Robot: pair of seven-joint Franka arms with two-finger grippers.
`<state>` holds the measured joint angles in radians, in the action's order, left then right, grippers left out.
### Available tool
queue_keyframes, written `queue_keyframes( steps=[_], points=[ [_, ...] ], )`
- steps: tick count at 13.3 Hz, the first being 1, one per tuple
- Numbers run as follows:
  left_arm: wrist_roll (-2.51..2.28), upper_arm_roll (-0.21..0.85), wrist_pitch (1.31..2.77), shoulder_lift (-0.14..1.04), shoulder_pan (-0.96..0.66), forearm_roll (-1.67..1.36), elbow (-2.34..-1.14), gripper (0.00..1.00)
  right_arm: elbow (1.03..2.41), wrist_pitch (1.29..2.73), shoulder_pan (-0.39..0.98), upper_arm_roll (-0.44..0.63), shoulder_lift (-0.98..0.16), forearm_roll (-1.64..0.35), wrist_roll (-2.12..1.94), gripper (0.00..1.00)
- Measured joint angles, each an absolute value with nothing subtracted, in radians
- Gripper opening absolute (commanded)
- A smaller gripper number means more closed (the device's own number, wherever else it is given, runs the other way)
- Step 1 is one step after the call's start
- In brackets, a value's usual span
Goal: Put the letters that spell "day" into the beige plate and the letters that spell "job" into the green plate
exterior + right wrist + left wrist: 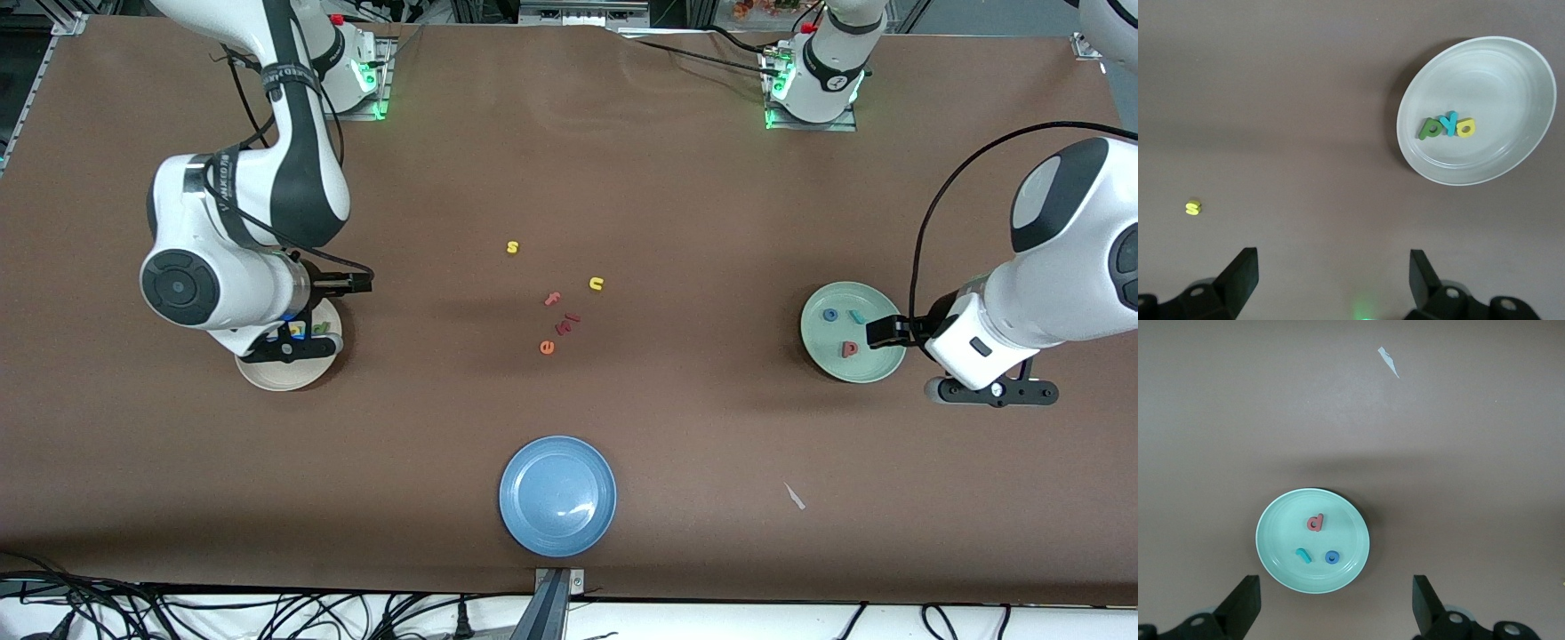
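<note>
The green plate (822, 342) (1275, 520) holds the blue "o" (830, 314) (1331, 557), the teal "j" (857, 316) (1303, 555) and the red-pink "b" (850, 348) (1315, 522). My left gripper (883, 332) (1337, 607) hangs open and empty over the plate's edge toward the left arm's end. The beige plate (284, 375) (1501, 70), partly hidden under the right arm, holds the green "d" (1429, 128), teal "y" (1448, 123) and yellow "a" (1465, 127) side by side. My right gripper (351, 284) (1333, 280) is open over bare table beside that plate.
Mid-table lie a yellow "s" (512, 247) (1193, 207), a yellow "n" (596, 284), a reddish "f" (552, 299), another reddish letter (570, 321) and an orange "e" (547, 348). A blue plate (557, 495) sits near the front edge. A paper scrap (794, 496) lies nearby.
</note>
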<state>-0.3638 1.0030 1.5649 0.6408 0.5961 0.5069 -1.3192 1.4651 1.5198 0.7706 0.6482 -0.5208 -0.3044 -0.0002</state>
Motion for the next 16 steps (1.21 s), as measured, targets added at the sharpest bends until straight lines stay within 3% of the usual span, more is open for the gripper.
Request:
queue_keyframes(
  steps=[6,9,12,16],
  points=[
    [-0.363,0.996,1.565,0.64,0.585,0.507,-1.316,1.0,1.453,1.461,0.789,0.639,-0.405,-0.223,0.052,1.0],
    [-0.363,0.913,1.566,0.638,0.51,0.507,-1.303,1.0,1.497,1.445,0.653,0.458,-0.265,-0.098,0.067,1.0],
    [-0.364,0.768,1.565,0.628,0.399,0.405,-1.252,1.0,1.554,1.444,0.488,0.293,-0.15,-0.054,0.07,1.0],
    [-0.356,0.393,1.565,0.546,0.163,0.187,-1.232,1.0,1.569,1.434,0.286,0.168,-0.084,-0.006,0.017,1.0]
  ],
)
